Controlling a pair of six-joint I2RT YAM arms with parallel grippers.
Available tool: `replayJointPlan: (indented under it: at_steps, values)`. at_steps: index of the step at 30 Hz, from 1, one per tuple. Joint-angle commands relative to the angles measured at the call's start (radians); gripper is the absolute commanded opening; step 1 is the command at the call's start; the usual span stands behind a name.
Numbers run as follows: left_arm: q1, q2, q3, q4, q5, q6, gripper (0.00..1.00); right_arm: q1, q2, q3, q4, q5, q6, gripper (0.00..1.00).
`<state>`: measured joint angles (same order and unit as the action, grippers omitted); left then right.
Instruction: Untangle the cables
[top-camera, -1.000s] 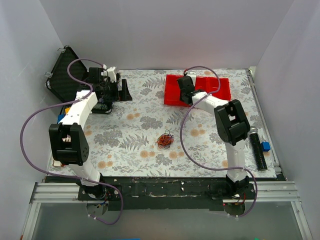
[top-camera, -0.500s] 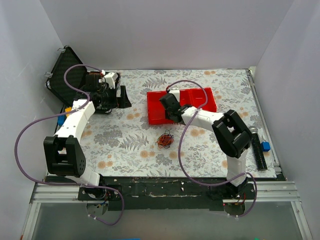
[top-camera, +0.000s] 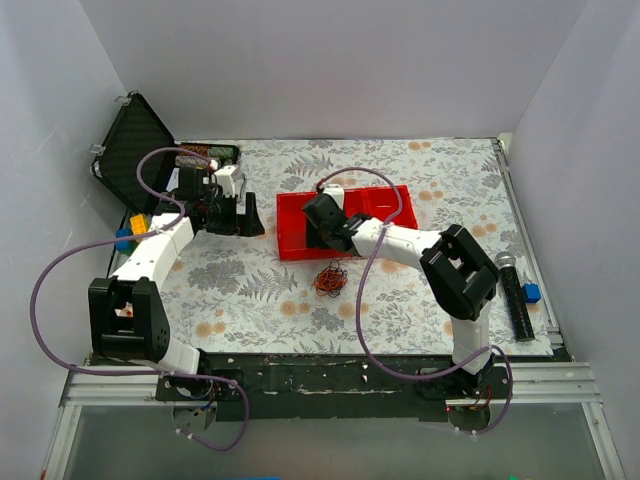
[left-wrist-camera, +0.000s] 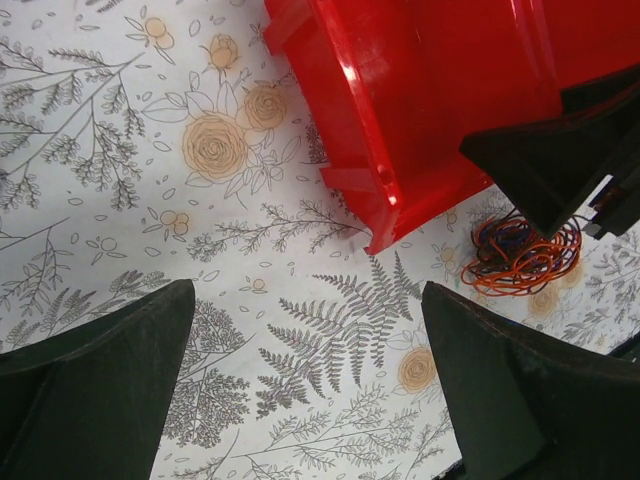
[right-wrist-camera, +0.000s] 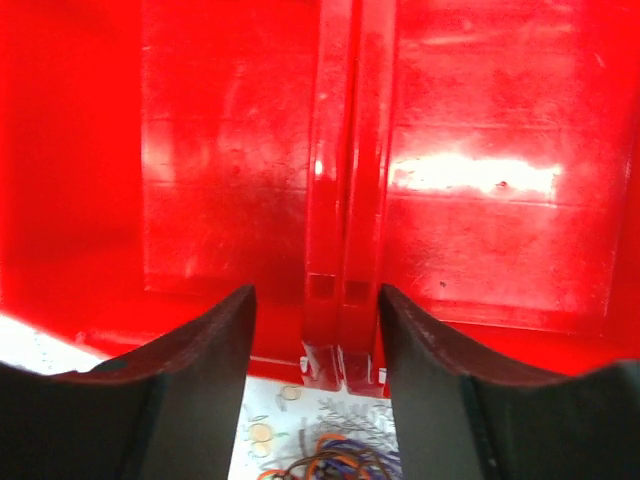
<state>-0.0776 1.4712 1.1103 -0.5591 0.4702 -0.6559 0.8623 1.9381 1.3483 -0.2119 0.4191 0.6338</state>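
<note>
The cables (top-camera: 330, 280) are a small clump of orange-red, brown and purple wires on the flowered table, also seen in the left wrist view (left-wrist-camera: 520, 255) and the right wrist view (right-wrist-camera: 335, 465). My right gripper (top-camera: 318, 222) is half open astride the middle divider (right-wrist-camera: 345, 200) of a red tray (top-camera: 380, 205), at the tray's near wall just behind the clump. My left gripper (top-camera: 245, 215) is wide open and empty above bare table (left-wrist-camera: 315, 400), left of the tray's corner (left-wrist-camera: 380, 215); the clump is to its right.
An open black case (top-camera: 130, 160) stands at the back left with yellow and blue pieces (top-camera: 130, 232) beside it. A black microphone (top-camera: 515, 295) and a blue block (top-camera: 531, 292) lie at the right edge. White walls enclose the table.
My right gripper has dragged the red tray from the back right forward and left, close behind the cables. My left gripper has shifted slightly nearer. The clump has not moved.
</note>
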Motion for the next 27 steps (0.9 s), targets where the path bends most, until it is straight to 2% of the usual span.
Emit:
replayJointPlan:
  at_steps: [1, 4, 10, 15, 17, 20, 24, 27]
  values:
    - [-0.028, -0.043, -0.023, 0.042, 0.001, 0.029, 0.98, 0.015, -0.01, 0.077, 0.074, -0.103, 0.009, 0.63]
    - [-0.057, -0.035, -0.02, 0.048, -0.004, 0.03, 0.98, 0.015, -0.089, -0.013, 0.143, -0.115, -0.04, 0.66]
    - [-0.114, -0.014, -0.032, 0.126, -0.07, -0.013, 0.98, 0.015, -0.368, -0.269, 0.235, -0.092, -0.134, 0.67]
    - [-0.133, -0.011, -0.007, 0.125, -0.061, -0.013, 0.98, 0.015, -0.502, -0.44, 0.285, -0.17, -0.155, 0.67]
    - [-0.139, -0.02, 0.003, 0.107, -0.047, -0.016, 0.98, 0.015, -0.501, -0.478, 0.315, -0.219, -0.163, 0.67]
    - [-0.159, -0.038, 0.008, 0.073, -0.044, -0.014, 0.98, 0.017, -0.435, -0.46, 0.269, -0.243, -0.164, 0.65]
    - [-0.185, -0.067, 0.006, 0.035, -0.051, 0.004, 0.98, 0.015, -0.349, -0.428, 0.256, -0.295, -0.201, 0.57]
    - [-0.214, -0.089, 0.025, 0.022, -0.158, 0.013, 0.98, 0.017, -0.335, -0.416, 0.25, -0.402, -0.235, 0.49]
